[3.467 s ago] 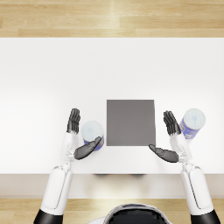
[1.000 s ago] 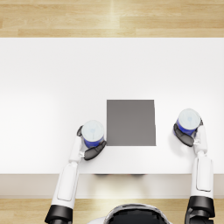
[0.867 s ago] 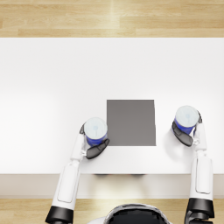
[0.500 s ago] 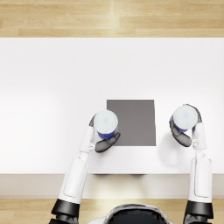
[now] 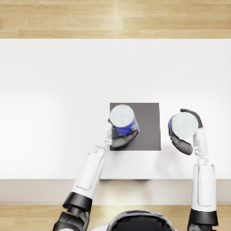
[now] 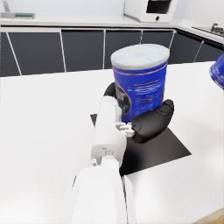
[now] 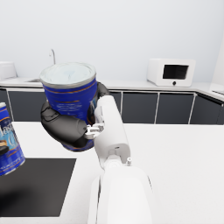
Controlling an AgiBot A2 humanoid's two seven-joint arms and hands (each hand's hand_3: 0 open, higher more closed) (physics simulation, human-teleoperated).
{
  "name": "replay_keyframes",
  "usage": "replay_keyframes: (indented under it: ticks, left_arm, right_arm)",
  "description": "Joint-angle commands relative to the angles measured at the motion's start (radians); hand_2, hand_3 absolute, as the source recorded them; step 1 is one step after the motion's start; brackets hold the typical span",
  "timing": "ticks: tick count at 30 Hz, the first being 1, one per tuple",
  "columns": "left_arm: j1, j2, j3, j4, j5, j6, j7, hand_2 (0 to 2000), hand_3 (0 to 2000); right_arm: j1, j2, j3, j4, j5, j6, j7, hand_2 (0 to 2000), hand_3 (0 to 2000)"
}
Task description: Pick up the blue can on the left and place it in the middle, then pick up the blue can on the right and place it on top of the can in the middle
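Two cans were in our hands at this moment, and neither was set down yet. Our left hand (image 5: 121,139) gripped the left can (image 5: 123,120) with fingers wrapped around its side, and the can was over the left part of the dark mat (image 5: 149,128), seemingly lifted. Our right hand (image 5: 182,143) held the right can (image 5: 185,126) in the same way, raised beside the mat. We judged the first placing was near; the stacking remained.
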Motion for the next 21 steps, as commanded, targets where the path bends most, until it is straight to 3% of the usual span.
replay_keyframes:
  ticks: [1,2,3,5,7,8,9,12,13,14,16,17,21]
  left_arm:
    - [0.051,0.028,0.058,0.108,-0.006,-0.001,-0.006,2000,1520]
    - [0.133,-0.073,0.296,0.135,-0.01,-0.002,-0.025,2000,1520]
    - [0.082,0.013,0.14,0.152,-0.014,0.0,-0.062,2000,1520]
    - [0.089,0.023,0.156,0.179,-0.017,0.002,-0.139,2000,1520]
    - [0.092,0.031,0.171,0.191,-0.019,0.004,-0.178,2000,1520]
    - [0.144,-0.033,0.328,0.201,-0.019,0.005,-0.191,2000,1520]
    - [0.106,0.021,0.213,0.208,-0.02,0.005,-0.2,2000,1520]
    - [0.109,0.033,0.218,0.248,-0.02,0.003,-0.231,2000,1520]
    - [0.15,-0.017,0.354,0.258,-0.02,0.003,-0.247,639,1193]
    - [0.115,0.021,0.258,0.26,-0.021,-0.017,-0.263,0,867]
    - [0.108,0.022,0.242,0.268,-0.02,-0.037,-0.283,0,213]
    - [0.101,0.021,0.236,0.263,-0.021,-0.045,-0.288,0,0]
    - [0.076,0.017,0.193,0.208,-0.021,-0.027,-0.302,0,0]
  right_arm:
    - [0.022,-0.002,-0.002,0.011,0.0,0.001,0.0,2000,1520]
    - [0.024,-0.003,0.0,0.013,0.0,-0.003,0.0,2000,1520]
    - [0.029,-0.005,-0.001,0.01,0.0,-0.008,0.0,2000,1520]
    - [0.033,-0.007,-0.003,0.014,0.0,-0.003,0.0,2000,1520]
    - [0.036,-0.009,0.003,0.011,0.0,-0.003,0.0,2000,1520]
    - [0.036,-0.01,0.002,0.011,0.0,-0.003,-0.001,2000,1520]
    - [0.042,-0.012,0.006,0.008,0.0,-0.001,-0.001,2000,1520]
    - [0.058,-0.016,0.012,0.018,0.0,-0.007,-0.003,2000,1520]
    - [0.062,-0.018,0.021,0.023,0.0,-0.007,-0.004,2000,1520]
    - [0.073,-0.02,0.027,0.026,0.0,-0.007,-0.003,2000,1520]
    - [0.087,-0.024,0.046,0.032,0.0,-0.01,-0.003,2000,1520]
    - [0.096,-0.027,0.055,0.032,0.0,-0.012,-0.003,2000,1520]
    - [0.136,-0.043,0.121,0.054,0.0,-0.014,-0.003,2000,1520]
